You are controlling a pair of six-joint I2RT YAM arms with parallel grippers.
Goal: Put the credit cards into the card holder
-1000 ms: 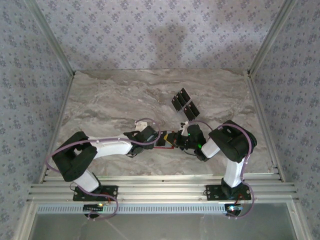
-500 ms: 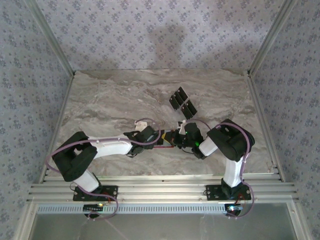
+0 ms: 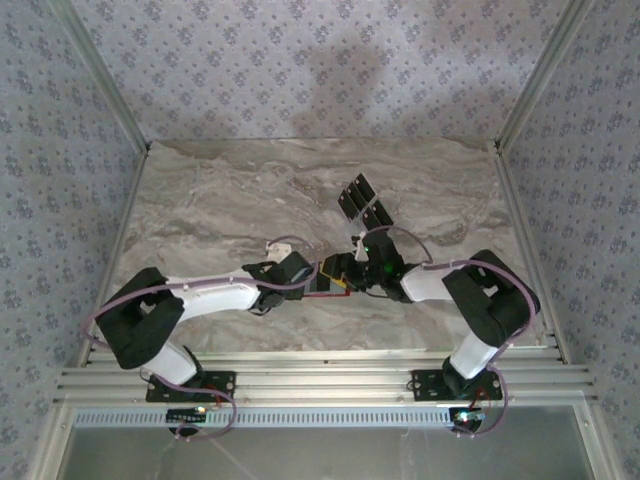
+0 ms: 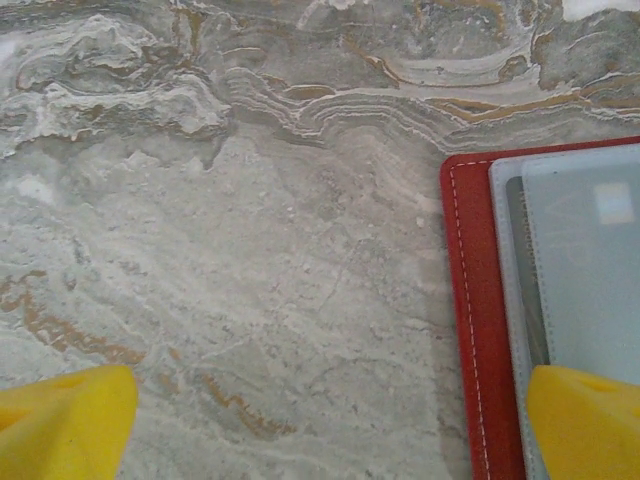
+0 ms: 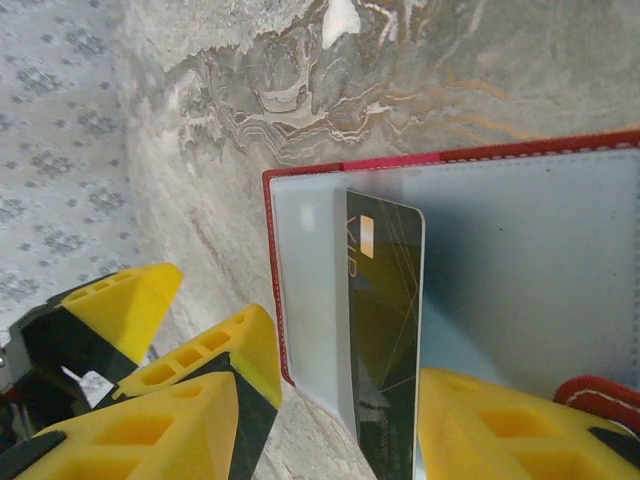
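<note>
The right fingers (image 5: pixel 500 430) have just parted, leaving one black card (image 5: pixel 385 330) partly tucked in the red wallet (image 5: pixel 530 250); left fingers (image 4: pixel 585 420) spread wide, other cards (image 3: pixel 365 205) still wait.

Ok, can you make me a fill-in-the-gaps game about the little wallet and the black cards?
The small fold-over leather-like wallet has a stitched rim coloured ____.
One flat black rectangular card is tucked partway into the open ____.
The left gripper has fingertips coloured ____.
The other black cards lie on the marble-patterned ____.
Missing words: red; wallet; yellow; table.
</note>
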